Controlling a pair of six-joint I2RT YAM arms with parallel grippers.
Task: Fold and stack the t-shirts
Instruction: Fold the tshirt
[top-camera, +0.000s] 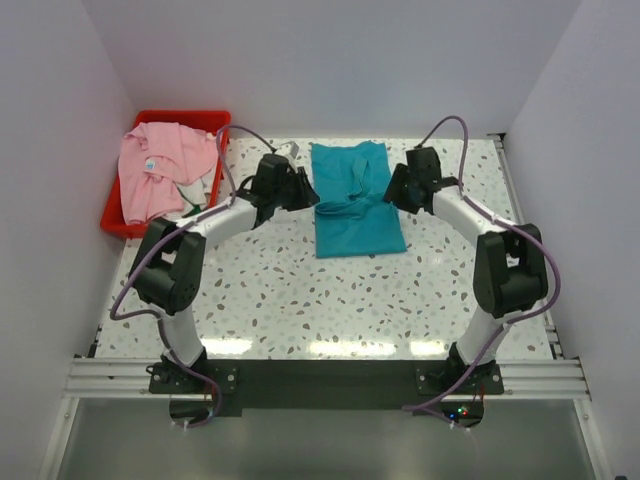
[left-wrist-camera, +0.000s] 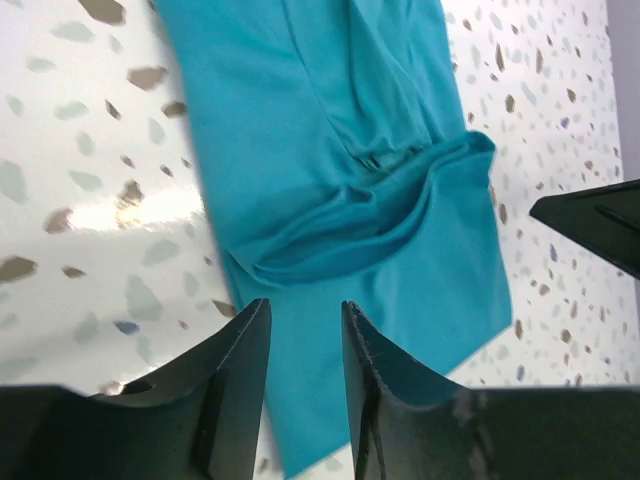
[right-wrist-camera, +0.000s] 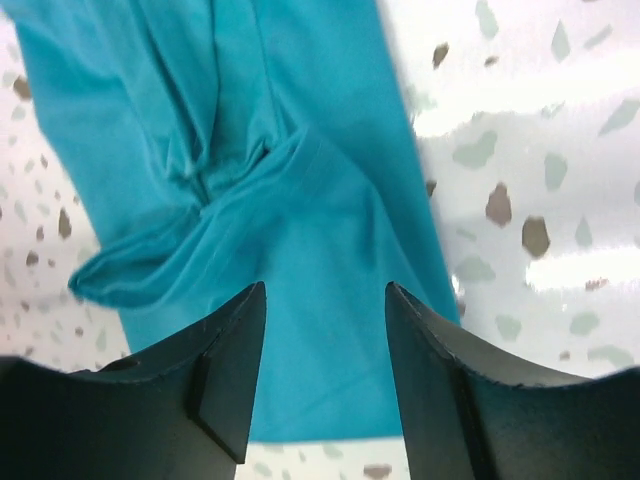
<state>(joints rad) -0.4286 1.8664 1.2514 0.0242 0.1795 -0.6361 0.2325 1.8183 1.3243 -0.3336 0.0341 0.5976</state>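
Note:
A teal t-shirt (top-camera: 355, 200) lies partly folded on the table's far middle, with a rumpled fold across its centre (left-wrist-camera: 380, 200) (right-wrist-camera: 200, 230). A light pink t-shirt (top-camera: 160, 170) lies crumpled in the red bin. My left gripper (top-camera: 305, 190) is open and empty at the teal shirt's left edge, its jaws (left-wrist-camera: 305, 310) above the cloth. My right gripper (top-camera: 395, 190) is open and empty at the shirt's right edge, its jaws (right-wrist-camera: 325, 295) above the cloth near the rumpled fold.
A red plastic bin (top-camera: 120, 222) stands at the far left corner. The speckled white table (top-camera: 320, 300) spreads in front of the shirt. White walls enclose the left, back and right sides.

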